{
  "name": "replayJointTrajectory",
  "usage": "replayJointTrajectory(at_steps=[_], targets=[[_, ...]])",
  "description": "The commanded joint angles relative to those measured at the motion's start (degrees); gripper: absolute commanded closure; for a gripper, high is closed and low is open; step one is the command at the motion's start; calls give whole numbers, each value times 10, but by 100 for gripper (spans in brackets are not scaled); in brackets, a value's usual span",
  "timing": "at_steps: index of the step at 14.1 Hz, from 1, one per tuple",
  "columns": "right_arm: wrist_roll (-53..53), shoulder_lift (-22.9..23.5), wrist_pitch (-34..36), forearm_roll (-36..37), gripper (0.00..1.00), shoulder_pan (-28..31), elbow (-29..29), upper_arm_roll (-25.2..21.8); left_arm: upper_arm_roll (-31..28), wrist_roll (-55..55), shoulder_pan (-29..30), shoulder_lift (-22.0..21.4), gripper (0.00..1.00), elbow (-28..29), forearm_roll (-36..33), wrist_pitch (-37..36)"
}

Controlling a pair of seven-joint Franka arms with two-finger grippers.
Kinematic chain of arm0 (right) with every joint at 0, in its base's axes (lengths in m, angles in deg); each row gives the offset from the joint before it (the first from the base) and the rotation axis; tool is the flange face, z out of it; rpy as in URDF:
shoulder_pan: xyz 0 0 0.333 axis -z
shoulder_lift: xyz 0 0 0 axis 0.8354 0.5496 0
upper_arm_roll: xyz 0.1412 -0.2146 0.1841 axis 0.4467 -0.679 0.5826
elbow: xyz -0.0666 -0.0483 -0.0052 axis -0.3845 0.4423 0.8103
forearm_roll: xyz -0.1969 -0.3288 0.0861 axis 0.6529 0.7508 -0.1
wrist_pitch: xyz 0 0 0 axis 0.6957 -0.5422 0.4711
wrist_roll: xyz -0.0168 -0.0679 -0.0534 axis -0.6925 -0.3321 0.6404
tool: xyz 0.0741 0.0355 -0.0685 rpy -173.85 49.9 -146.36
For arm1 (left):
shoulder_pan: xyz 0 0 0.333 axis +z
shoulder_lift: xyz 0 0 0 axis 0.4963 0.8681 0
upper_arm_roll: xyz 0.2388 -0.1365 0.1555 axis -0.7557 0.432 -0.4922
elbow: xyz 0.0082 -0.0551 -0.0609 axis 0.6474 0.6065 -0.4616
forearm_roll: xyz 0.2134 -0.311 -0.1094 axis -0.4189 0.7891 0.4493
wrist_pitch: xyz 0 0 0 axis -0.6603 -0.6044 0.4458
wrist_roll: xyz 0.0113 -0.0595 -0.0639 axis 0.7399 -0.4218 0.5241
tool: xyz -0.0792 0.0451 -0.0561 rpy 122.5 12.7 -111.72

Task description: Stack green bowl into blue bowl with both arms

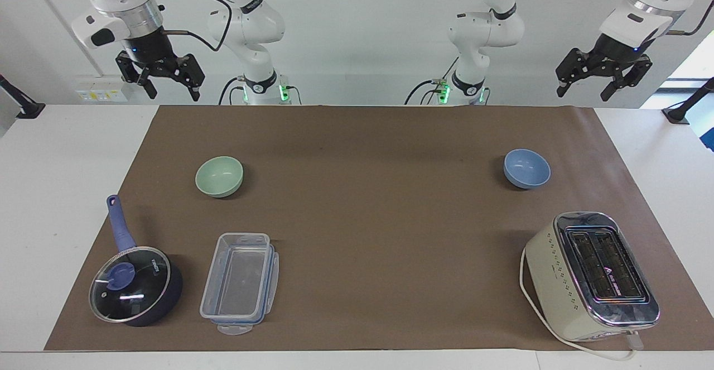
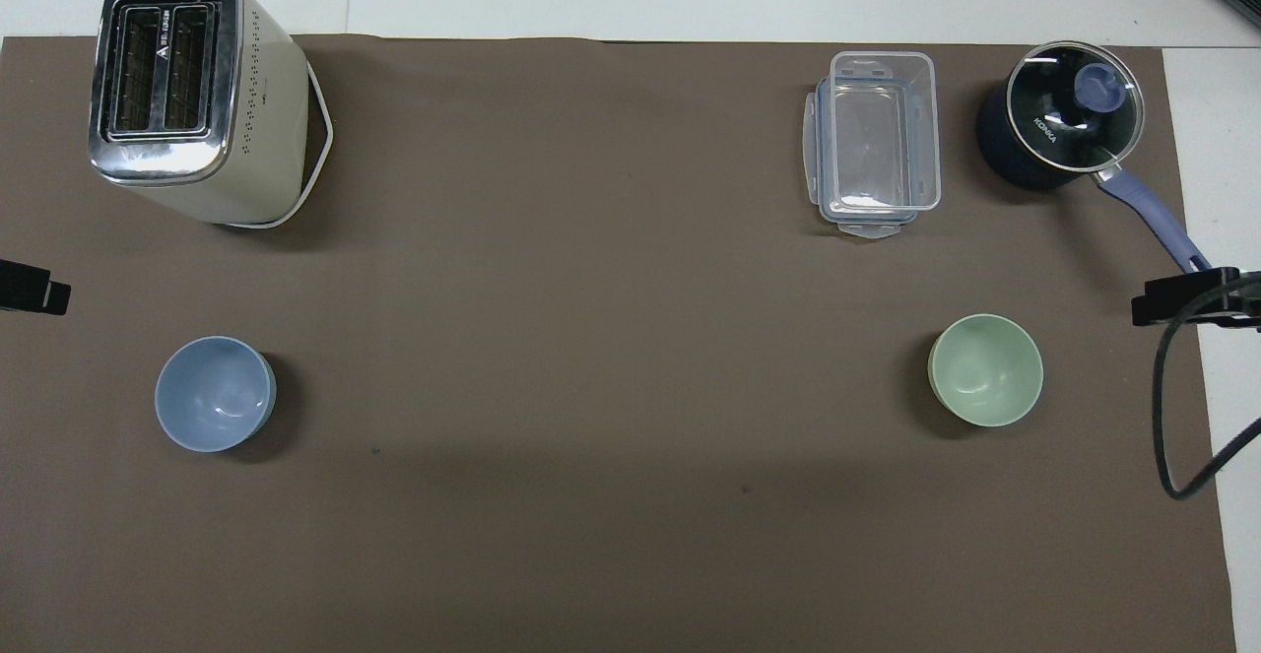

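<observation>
Both arms raised and waiting at the robots' end of the desk (image 1: 67,152), neither touching anything.

Right hand (image 1: 167,85): hangs high above the robot-side corner of the brown mat (image 1: 362,219) at the right arm's end, wrist tipped slightly, fingers pointing down and spread apart, nothing between them. Black cable loops off the wrist. In the overhead view only a black tip shows at the frame edge (image 2: 1177,303).

Left hand (image 1: 583,86): hangs high over the desk's corner at the left arm's end, wrist canted, fingers angled down, apart and empty. Overhead shows just a black tip at the edge (image 2: 34,291).

Green bowl (image 1: 219,176): upright on the mat, toward the right arm's end, nearer to the robots than the clear lidded food container (image 1: 240,282) and the dark blue saucepan (image 1: 136,286) with its glass lid. Well below the right hand, no contact.

Blue bowl (image 1: 526,168): upright on the mat toward the left arm's end, well apart from the green bowl, about level with it across the desk. Nearer to the robots than the cream two-slot toaster (image 1: 591,275), whose white cord curls beside it.

Bowls unstacked.
</observation>
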Motion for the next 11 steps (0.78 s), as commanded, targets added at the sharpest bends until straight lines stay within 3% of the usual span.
replayJointTrajectory(at_steps=[1, 11], targets=[[13, 3, 5, -5, 0, 8, 7, 2, -4, -4, -5, -16, 0, 21, -9, 12], [9, 4, 2, -5, 0, 8, 8, 4, -4, -4, -5, -16, 0, 24, -9, 12]])
